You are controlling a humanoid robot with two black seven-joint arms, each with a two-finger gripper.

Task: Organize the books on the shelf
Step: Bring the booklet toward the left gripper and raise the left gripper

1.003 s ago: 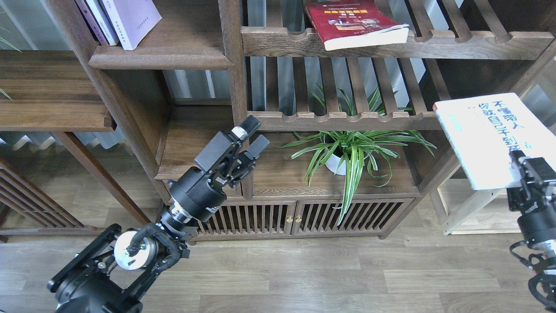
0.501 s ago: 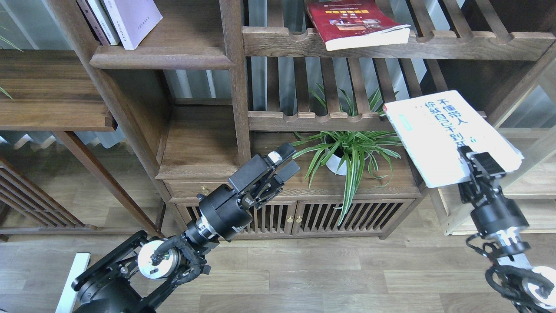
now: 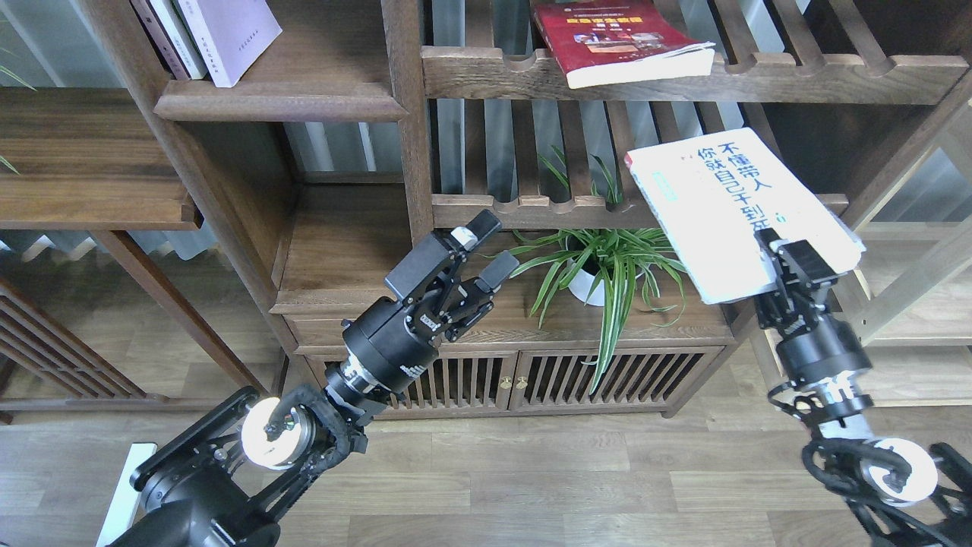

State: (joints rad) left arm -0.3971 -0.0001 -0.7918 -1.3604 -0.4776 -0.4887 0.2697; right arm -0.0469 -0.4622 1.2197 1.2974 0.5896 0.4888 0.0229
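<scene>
My right gripper [image 3: 793, 254] is shut on the near edge of the large white book [image 3: 721, 205] with black Chinese characters and holds it tilted in front of the middle slatted rack. The dark red book [image 3: 615, 38] lies flat on the upper slatted rack. The pale lavender book [image 3: 231, 34] leans with two other thin books on the solid dark-brown shelf [image 3: 281, 102] at the upper left. My left gripper [image 3: 490, 247] is open and empty in front of the low cabinet top, below that shelf and to its right.
A potted spider plant [image 3: 607, 266] stands on the cabinet top between my two grippers. A slatted rack rail [image 3: 531, 213] runs just above it. A vertical post [image 3: 410, 114] separates the shelf from the racks. A pale wood rack [image 3: 911, 289] is at the right.
My right gripper has carried the white book left, from the right edge to in front of the middle rack. My left gripper swung right, staying open.
</scene>
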